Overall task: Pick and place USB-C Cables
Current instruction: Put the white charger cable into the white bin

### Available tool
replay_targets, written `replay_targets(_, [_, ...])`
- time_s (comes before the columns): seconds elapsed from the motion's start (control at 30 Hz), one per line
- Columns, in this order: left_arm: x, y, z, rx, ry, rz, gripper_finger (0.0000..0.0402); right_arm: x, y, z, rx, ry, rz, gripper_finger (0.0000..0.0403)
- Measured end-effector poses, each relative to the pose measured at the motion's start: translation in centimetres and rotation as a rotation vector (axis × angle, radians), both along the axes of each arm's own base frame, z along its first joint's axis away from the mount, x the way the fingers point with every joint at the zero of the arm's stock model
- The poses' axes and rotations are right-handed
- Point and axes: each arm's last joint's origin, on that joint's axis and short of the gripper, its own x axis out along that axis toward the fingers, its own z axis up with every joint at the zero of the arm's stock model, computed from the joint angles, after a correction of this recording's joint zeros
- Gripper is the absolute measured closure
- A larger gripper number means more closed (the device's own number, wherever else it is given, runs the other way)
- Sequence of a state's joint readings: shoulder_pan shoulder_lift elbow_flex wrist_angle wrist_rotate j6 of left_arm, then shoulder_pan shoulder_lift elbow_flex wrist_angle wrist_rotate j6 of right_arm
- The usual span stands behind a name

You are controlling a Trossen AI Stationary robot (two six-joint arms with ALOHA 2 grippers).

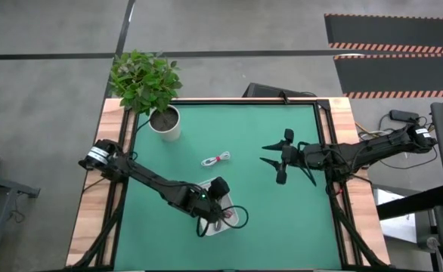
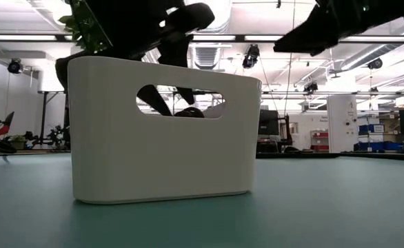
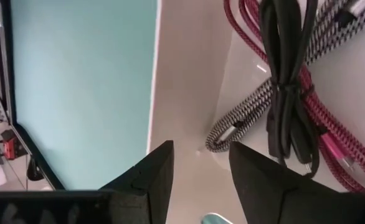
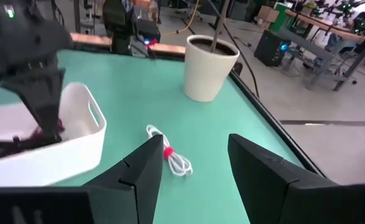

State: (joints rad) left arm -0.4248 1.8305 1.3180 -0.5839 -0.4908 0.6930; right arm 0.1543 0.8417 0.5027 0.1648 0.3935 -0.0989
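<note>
The white tray (image 1: 239, 219) sits near the table's near edge. Inside it lie the magenta-red cable (image 3: 316, 99), the black cable (image 3: 285, 62) and the grey braided cable (image 3: 241, 118), crossing one another on the tray floor. The white cable (image 1: 216, 159), bundled with a red tie, lies on the green mat between tray and pot, also shown in the right wrist view (image 4: 170, 157). My left gripper (image 3: 201, 152) hangs open inside the tray, just above the cables, beside the tray wall (image 3: 189, 74). My right gripper (image 1: 268, 153) hovers open above the mat, right of the white cable.
A potted plant in a white pot (image 1: 165, 121) stands at the table's far left corner. In the low view the tray (image 2: 164, 151) fills the near field, with the left fingers (image 2: 181, 110) visible through its handle slot. Bare green mat lies around the white cable.
</note>
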Motion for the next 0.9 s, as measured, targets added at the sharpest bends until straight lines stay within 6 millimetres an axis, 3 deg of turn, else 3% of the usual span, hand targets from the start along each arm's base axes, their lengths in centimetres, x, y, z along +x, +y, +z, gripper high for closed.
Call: replay_targets(0.9, [1.0,0.4,4.6,0.098,-0.200,0.112,0.0262,-0.1,0.0,-0.4,0.001,0.008,-0.001,0.0232])
